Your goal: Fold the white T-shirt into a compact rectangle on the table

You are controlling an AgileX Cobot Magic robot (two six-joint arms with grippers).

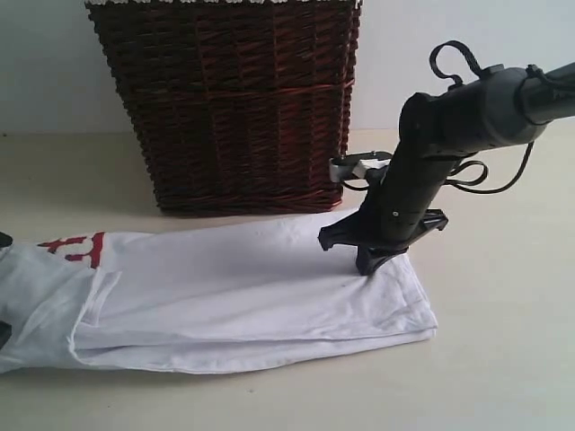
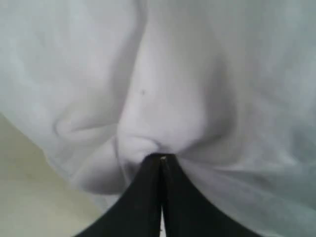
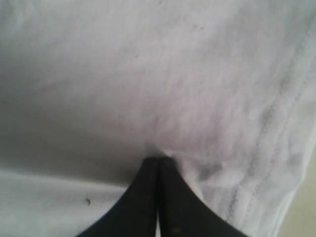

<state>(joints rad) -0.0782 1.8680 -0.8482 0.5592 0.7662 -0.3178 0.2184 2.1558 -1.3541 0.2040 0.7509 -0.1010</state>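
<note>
Table (image 1: pixel 503 359) with white T-shirt (image 1: pixel 252 296), wicker basket (image 1: pixel 225 99)

Backdrop: plain pale wall (image 1: pixel 45 63), bluish-white, evenly lit. Dark brown wicker basket (image 1: pixel 234 108), reddish band across its middle, stands at the rear of the cream tabletop (image 1: pixel 503 359), close to the wall. Its top runs out of view. Light soft, diffuse; faint shadow at the basket's base

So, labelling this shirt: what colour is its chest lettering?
The lettering is red, seen best in the exterior view.
</note>
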